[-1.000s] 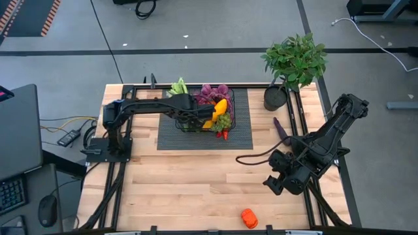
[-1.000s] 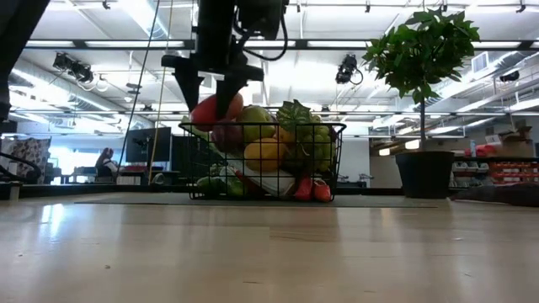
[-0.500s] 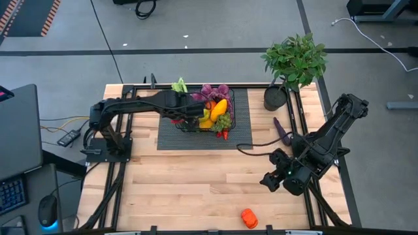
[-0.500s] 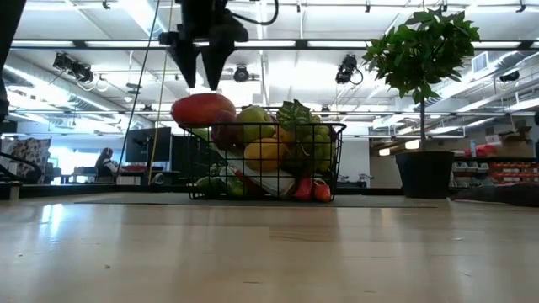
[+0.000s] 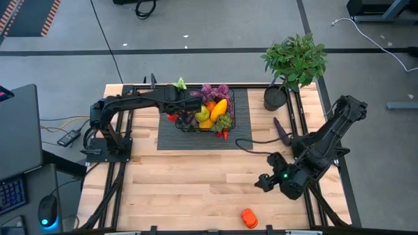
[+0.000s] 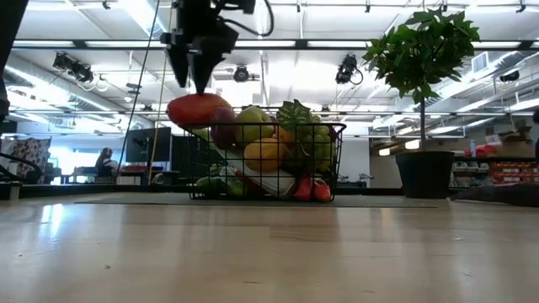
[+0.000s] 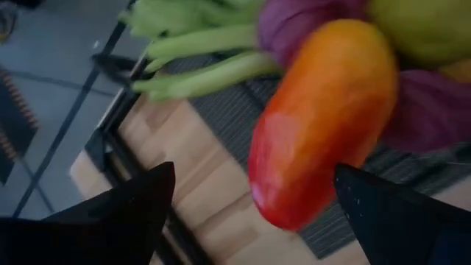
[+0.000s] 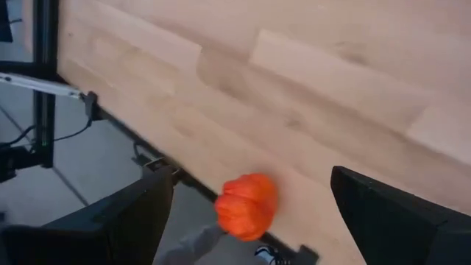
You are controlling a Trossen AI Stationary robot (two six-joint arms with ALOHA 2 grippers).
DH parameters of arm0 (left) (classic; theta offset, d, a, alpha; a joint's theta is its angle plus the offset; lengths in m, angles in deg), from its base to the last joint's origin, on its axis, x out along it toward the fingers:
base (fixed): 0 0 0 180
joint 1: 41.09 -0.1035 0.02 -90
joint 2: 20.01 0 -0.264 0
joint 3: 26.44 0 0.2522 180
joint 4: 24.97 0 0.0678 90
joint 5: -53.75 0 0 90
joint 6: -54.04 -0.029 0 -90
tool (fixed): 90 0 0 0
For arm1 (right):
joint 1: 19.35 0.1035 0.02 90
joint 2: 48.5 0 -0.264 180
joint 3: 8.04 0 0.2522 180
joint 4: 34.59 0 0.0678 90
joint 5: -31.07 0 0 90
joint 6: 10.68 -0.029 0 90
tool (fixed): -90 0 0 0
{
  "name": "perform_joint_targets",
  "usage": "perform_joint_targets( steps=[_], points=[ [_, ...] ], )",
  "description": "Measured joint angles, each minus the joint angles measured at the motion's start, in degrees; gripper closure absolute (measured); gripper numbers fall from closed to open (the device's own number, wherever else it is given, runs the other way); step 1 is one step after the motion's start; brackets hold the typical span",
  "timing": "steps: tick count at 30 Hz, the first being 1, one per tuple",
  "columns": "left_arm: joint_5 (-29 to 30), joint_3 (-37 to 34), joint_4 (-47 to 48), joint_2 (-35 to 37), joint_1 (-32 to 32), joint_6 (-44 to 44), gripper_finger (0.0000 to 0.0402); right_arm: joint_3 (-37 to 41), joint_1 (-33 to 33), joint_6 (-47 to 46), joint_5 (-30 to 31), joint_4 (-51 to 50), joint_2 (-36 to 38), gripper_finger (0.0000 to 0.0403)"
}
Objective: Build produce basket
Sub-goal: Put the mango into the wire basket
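Orange and ridged, a small toy pepper (image 5: 249, 217) lay alone near the table's (image 5: 189, 189) front edge, just ahead of the right claw (image 5: 264, 182), whose fingers stood spread and empty; that arm was much the nearer. Farther back, the black wire-mesh basket (image 5: 228, 111) sat piled with produce. Above its left end hung the left claw (image 6: 195, 74), released, over a red-orange mango (image 6: 199, 110) perched on the rim. No writing was legible.
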Motion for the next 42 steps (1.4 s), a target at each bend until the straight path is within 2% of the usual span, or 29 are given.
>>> perform_joint_targets(
  steps=[3,8,10,17,23,28,32,37,42],
  points=[
    [-0.3,0.0,1.5,0.7,-0.2,0.4,0.0024,0.0,0.0,2.1,-0.5,5.7,-2.8,0.0032],
    [-3.0,0.0,-2.4,6.0,2.6,1.6,0.0024,0.0,-0.1,8.4,-9.1,14.3,-8.6,0.0032],
    [-3.9,0.0,-5.1,8.7,4.3,2.5,0.0024,0.0,0.1,8.9,-10.5,15.6,-10.7,0.0033],
    [-4.0,0.0,-6.1,16.2,9.1,11.0,0.0024,0.0,1.2,9.4,-10.6,16.8,-14.2,0.0044],
    [-2.0,-0.5,3.2,17.9,9.2,14.6,0.0024,0.0,1.3,11.7,-10.3,16.2,-14.0,0.0048],
    [-2.4,-5.7,1.6,18.1,7.2,13.8,0.0024,0.0,1.4,11.9,-10.4,16.3,-14.0,0.0048],
    [-1.2,-13.0,1.4,17.4,4.1,15.4,0.0024,0.0,2.2,10.3,-10.3,16.5,-14.0,0.0048],
    [-5.5,-20.3,-6.6,17.5,0.9,11.3,0.0024,0.0,3.0,9.1,-10.3,16.7,-14.0,0.0049],
    [-9.6,-24.2,-18.8,17.4,-0.1,9.3,0.0024,0.0,4.1,7.1,-10.3,16.7,-14.0,0.0049]
  ],
)
